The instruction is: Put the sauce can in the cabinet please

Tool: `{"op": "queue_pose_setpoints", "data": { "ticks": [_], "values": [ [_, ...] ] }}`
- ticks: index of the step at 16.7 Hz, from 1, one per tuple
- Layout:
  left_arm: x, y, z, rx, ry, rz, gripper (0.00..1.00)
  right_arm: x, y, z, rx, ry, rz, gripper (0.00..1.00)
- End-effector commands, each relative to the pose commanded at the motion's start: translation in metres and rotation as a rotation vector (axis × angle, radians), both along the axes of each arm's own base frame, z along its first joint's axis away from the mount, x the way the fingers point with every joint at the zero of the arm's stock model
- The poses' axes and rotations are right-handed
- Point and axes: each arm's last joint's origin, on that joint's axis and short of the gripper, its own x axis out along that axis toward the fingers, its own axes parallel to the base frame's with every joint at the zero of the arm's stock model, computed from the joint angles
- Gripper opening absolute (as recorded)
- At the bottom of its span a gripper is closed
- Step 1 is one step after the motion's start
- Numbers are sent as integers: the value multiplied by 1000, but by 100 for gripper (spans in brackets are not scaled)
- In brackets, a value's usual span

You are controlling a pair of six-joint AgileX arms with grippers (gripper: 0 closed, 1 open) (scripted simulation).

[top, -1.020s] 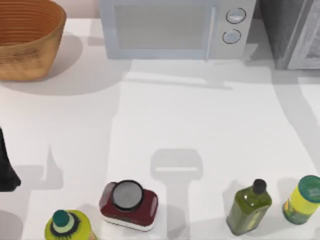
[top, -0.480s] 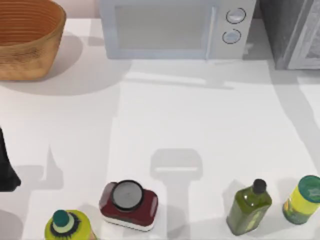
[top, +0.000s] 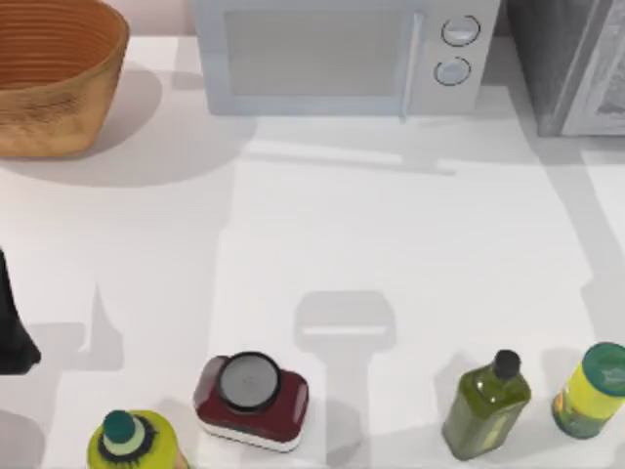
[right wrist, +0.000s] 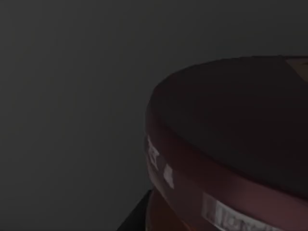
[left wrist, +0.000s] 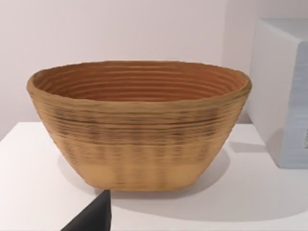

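Seeing the sauce can [right wrist: 226,144] very close in the dim right wrist view: a round maroon top and a dark band with pale lettering, set against a plain dark grey surface. Judging that grey surround to be the inside of the cabinet [top: 562,59], which is standing at the far right corner of the table just beside the microwave [top: 332,59]. Not managing to make out whether the can is already resting on a shelf or hanging above one. Not being able to tell the state of the right claw either, whether clenched on the can or released.

Reading the step in hand as setting the can down inside the cabinet and letting go. Doing that well, by this reading, means:
- keeping the can upright while lowering it;
- waiting for the base to be fully supported before releasing;
- opening wide enough to clear the sides of the can;
- backing straight out, without brushing the can or the door frame.

Guessing the main risk to be tipping the can on the way out, given how near it sits to the camera.

Parking at the left edge of the table: the left arm [top: 10,327], with its wrist camera facing the woven basket [left wrist: 139,125], grip state impossible to tell.
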Motion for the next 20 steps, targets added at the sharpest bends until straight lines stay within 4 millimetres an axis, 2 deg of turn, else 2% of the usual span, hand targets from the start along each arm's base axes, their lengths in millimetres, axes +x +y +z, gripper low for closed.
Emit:
{"op": "queue_pose_setpoints", "data": {
  "ticks": [2,6,19,20],
  "values": [
    [0,0,0,0,0,0,100,9,-4,-3,-1,-6,-4,0],
    [0,0,0,0,0,0,100,10,-5,-3,-1,-7,-4,0],
    [0,0,0,0,0,0,100,10,-5,-3,-1,-7,-4,98],
    [0,0,0,0,0,0,100,10,-5,-3,-1,-7,-4,100]
  ]
}}
